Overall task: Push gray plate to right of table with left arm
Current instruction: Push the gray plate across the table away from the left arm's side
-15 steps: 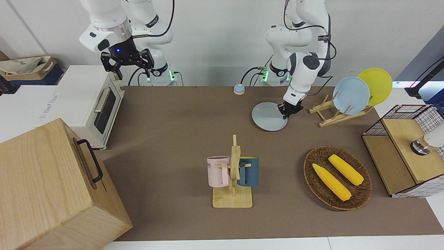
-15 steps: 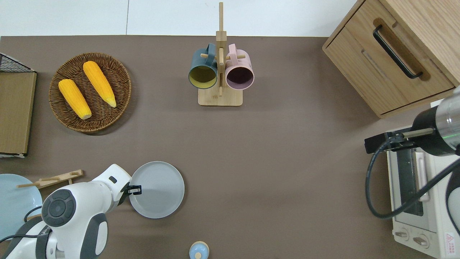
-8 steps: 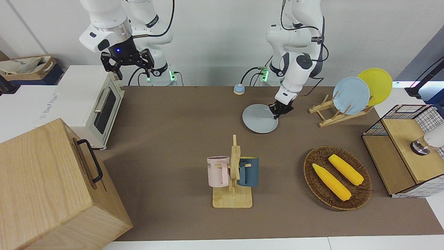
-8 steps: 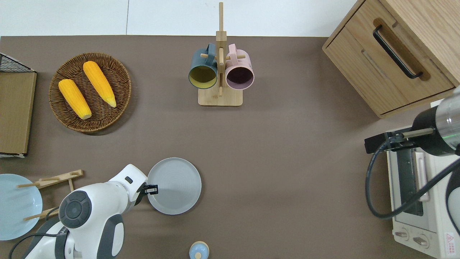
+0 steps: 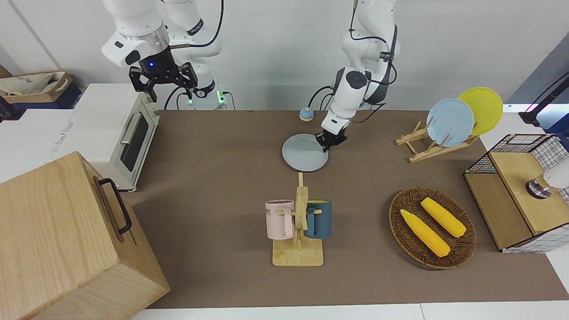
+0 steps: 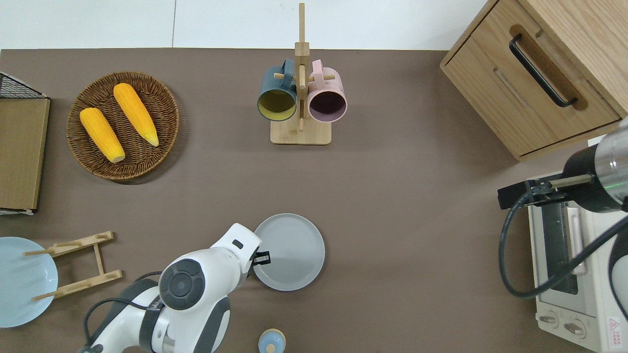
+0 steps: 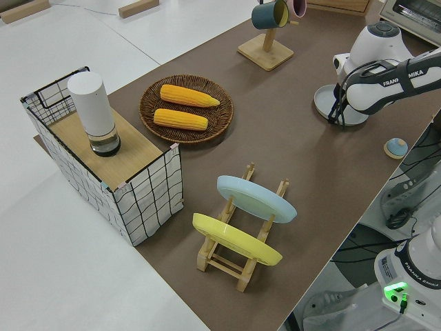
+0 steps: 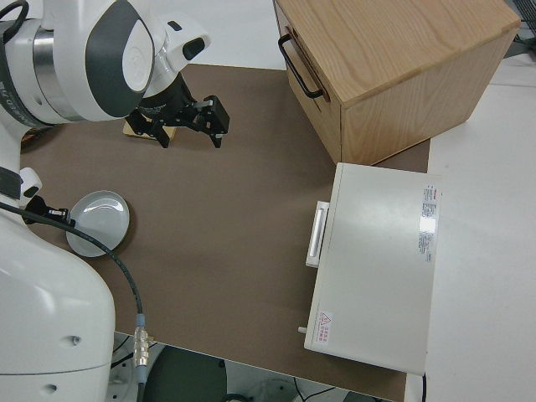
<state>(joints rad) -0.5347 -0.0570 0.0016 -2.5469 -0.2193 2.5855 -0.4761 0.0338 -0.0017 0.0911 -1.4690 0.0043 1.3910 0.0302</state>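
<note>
The gray plate (image 5: 305,152) lies flat on the brown table (image 5: 213,178), near its middle and nearer to the robots than the mug rack. It also shows in the overhead view (image 6: 292,251), the left side view (image 7: 324,105) and the right side view (image 8: 99,222). My left gripper (image 5: 330,141) is down at table height and touches the plate's rim on the side toward the left arm's end (image 6: 262,256). My right arm is parked with its gripper (image 5: 162,80) open and empty.
A wooden mug rack (image 6: 300,98) holds a pink and a dark blue mug. A small blue knob (image 6: 271,341) sits near the robots. A dish rack (image 5: 433,144) holds light-blue and yellow plates. A corn basket (image 5: 432,227), toaster oven (image 5: 120,129) and wooden cabinet (image 5: 66,240) stand around.
My left arm has swept toward the right arm's end of the table. The gray plate has slid that way with the gripper at its rim. The right arm has not moved.
</note>
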